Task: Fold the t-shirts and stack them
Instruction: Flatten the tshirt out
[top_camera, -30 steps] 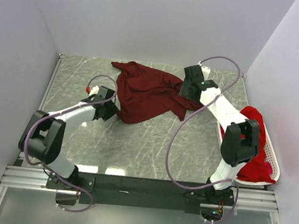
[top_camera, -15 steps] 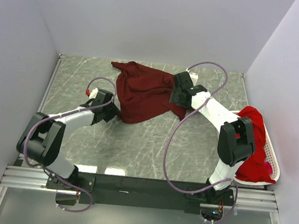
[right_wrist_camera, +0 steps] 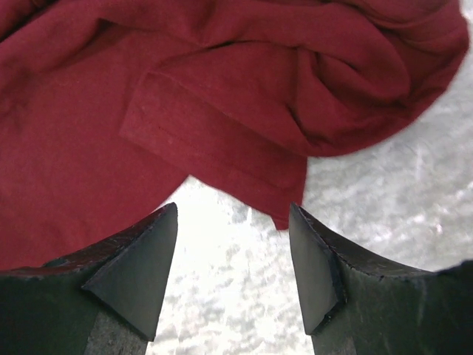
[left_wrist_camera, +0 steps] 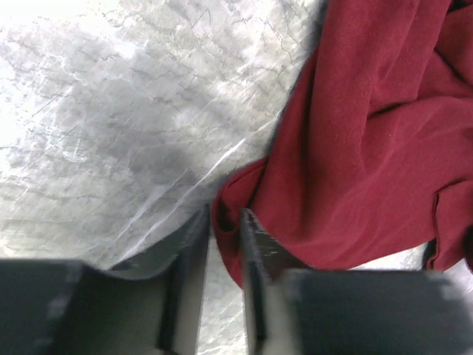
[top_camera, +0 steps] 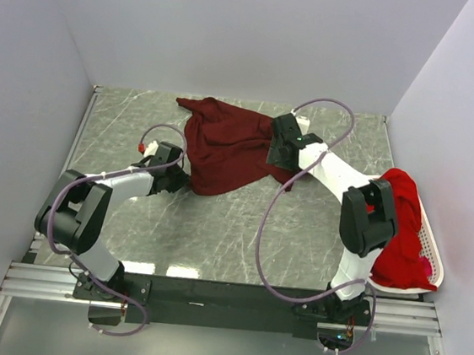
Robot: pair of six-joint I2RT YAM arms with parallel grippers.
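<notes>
A dark maroon t-shirt (top_camera: 223,146) lies crumpled on the marble table, toward the back middle. My left gripper (top_camera: 182,180) sits low at its front-left corner. In the left wrist view the gripper (left_wrist_camera: 222,222) has narrow jaws pinching a fold of the maroon t-shirt (left_wrist_camera: 369,148). My right gripper (top_camera: 276,154) hovers at the shirt's right edge. In the right wrist view it (right_wrist_camera: 233,214) stands open over bare table, with a sleeve hem (right_wrist_camera: 222,148) just beyond its fingertips. Bright red t-shirts (top_camera: 401,229) are heaped in the basket at the right.
A white perforated basket (top_camera: 436,268) stands against the right wall near the front. Grey walls close in the table on the left, back and right. Bare marble table (top_camera: 215,226) stretches in front of the maroon shirt.
My left jaws have narrowed onto the shirt's corner fold. The right gripper has moved left and forward along the shirt's right edge, its jaws still wide.
</notes>
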